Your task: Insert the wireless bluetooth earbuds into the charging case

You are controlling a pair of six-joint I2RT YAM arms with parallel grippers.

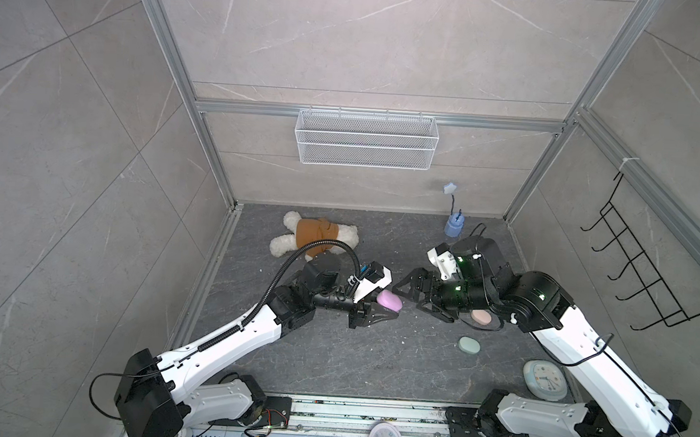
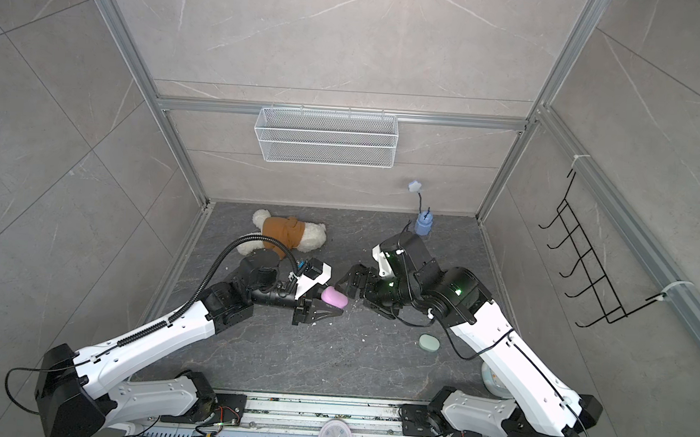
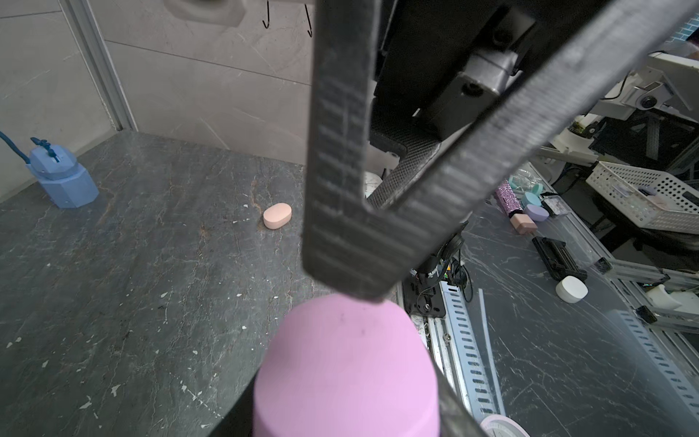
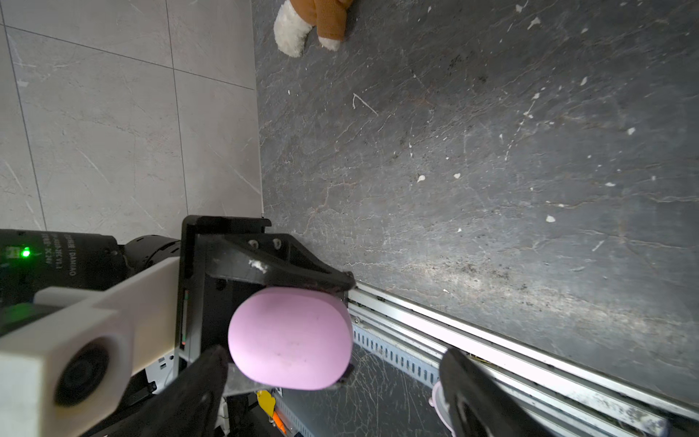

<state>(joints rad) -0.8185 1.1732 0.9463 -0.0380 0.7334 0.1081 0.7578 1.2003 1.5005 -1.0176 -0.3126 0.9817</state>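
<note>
My left claw (image 1: 392,308) clamped on lilac oval plastic case (image 1: 387,299).
Right claw (image 1: 410,300) spread apart, just beside it, over the dark stone bench (image 1: 332,351).

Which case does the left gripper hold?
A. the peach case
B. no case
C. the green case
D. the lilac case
D: the left gripper is clamped on the lilac case and holds it off the table, while the peach case and the green case lie on the table.
</note>
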